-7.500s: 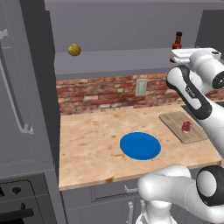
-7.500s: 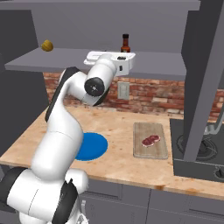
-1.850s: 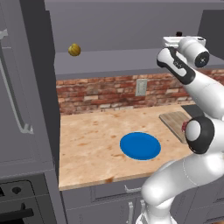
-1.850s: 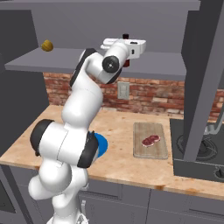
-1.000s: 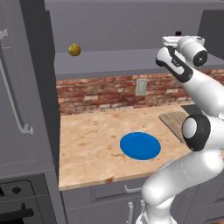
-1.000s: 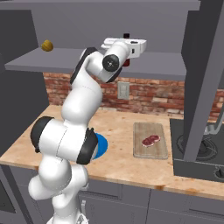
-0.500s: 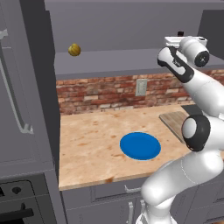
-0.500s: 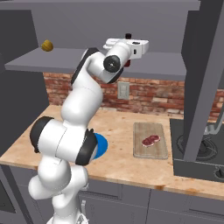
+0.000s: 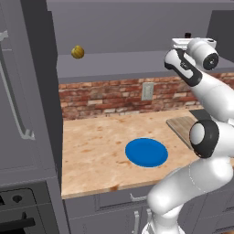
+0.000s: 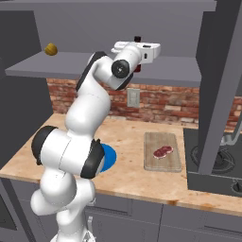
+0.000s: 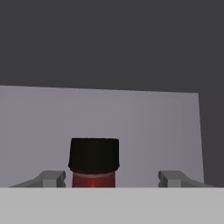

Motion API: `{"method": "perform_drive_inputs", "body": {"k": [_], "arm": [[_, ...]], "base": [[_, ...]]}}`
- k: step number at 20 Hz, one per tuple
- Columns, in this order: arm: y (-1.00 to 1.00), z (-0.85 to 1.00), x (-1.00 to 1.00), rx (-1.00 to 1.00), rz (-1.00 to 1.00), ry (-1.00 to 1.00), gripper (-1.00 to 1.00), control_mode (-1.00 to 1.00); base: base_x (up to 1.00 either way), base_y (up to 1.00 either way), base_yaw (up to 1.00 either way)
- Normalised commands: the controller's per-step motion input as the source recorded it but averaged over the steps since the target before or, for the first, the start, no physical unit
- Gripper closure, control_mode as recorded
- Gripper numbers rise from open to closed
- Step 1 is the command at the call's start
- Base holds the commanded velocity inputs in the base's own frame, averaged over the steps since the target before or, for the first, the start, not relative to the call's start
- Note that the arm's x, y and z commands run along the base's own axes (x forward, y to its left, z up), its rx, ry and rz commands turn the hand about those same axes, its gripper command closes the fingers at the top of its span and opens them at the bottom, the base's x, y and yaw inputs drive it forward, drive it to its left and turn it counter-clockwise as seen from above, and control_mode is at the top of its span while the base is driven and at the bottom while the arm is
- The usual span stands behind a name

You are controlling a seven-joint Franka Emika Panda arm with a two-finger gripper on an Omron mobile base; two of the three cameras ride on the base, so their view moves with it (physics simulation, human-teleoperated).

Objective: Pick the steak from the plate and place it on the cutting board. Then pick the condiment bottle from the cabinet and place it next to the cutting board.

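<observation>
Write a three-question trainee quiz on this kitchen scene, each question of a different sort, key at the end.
1. True or false: the steak lies on the cutting board.
2. Multiple choice: the tool is at A) the blue plate, B) the condiment bottle in the cabinet, C) the round fruit.
3. Fill in: in the hand view the bottle's black cap sits ___ the two fingertips, with gaps on both sides.

Key: 1 true; 2 B; 3 between.

Red brick backsplash (image 9: 109,93) with one white wall outlet (image 9: 146,91) — above a light wooden worktop (image 9: 91,151). Grey drawer fronts (image 10: 142,215) below; dark stove (image 10: 215,170) at right.
</observation>
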Motion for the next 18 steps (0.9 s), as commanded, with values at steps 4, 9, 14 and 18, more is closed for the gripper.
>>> {"method": "perform_drive_inputs", "body": {"k": [4,9,14,18], "arm": [[0.00,0.00,0.00,0.00,0.00,0.00,1.00,-1.00],[0.00,0.00,0.00,0.00,0.00,0.00,1.00,-1.00],[0.00,0.00,0.00,0.00,0.00,0.03,1.00,-1.00],[0.05,0.00,0.00,0.00,0.00,0.07,1.00,-1.00]], "base": [[0.00,0.00,0.00],[0.00,0.00,0.00],[0.00,0.00,0.00],[0.00,0.00,0.00]]}}
